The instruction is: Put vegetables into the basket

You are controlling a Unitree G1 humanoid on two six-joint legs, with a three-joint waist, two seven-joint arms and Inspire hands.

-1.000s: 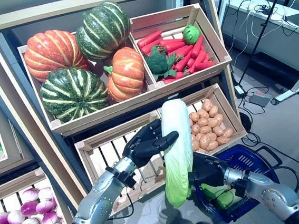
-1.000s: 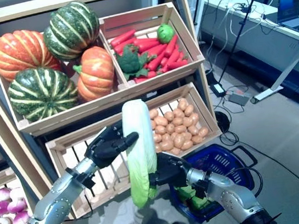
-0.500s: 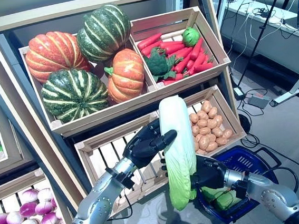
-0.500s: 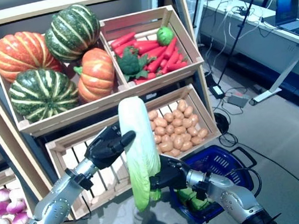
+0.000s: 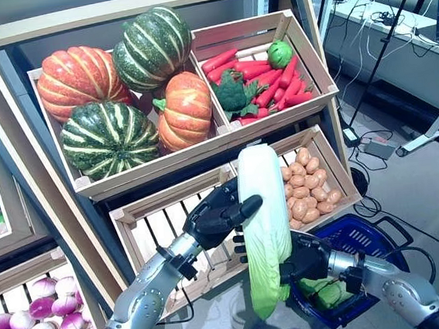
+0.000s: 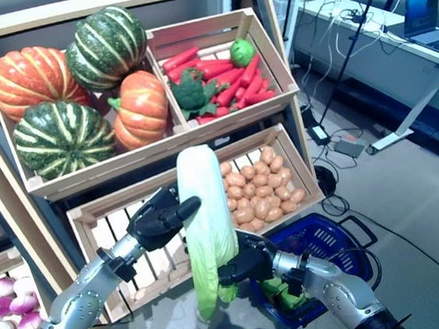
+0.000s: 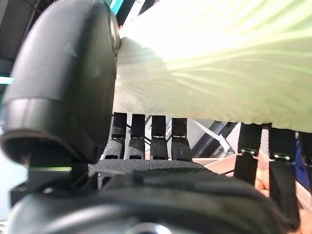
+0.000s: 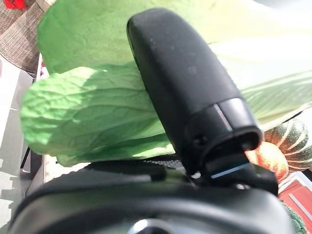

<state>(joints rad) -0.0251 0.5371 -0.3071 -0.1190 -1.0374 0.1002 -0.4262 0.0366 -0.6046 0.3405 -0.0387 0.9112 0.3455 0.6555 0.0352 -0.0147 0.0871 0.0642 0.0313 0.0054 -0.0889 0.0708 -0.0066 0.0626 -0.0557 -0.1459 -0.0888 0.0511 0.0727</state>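
Left eye view: napa cabbage hangs nearly upright in front of the lower shelf, white stalk end up, green leafy end down, gripped by L hand only. L hand sits at about 9 o'clock of the cabbage, thumb lying across its pale front; left wrist view shows thumb on one side and fingers curled on the other, so it's closed round the stalk part. R hand is at about 4 o'clock of the cabbage, lower down; right wrist view has its thumb pressed over the green leaves, hand still open against that end. Vs 1 s ago: cabbage has turned a little and its leafy tip now reaches lower; R hand barely shifted, L hand has risen a little. Blue basket sits on the floor at about 4 o'clock of the R hand, something green already inside. Cabbage is not in the basket, it's held above and beside its near edge. Potato crate lies just behind the cabbage at 2 o'clock; pumpkins fill the upper shelf at 11 o'clock.
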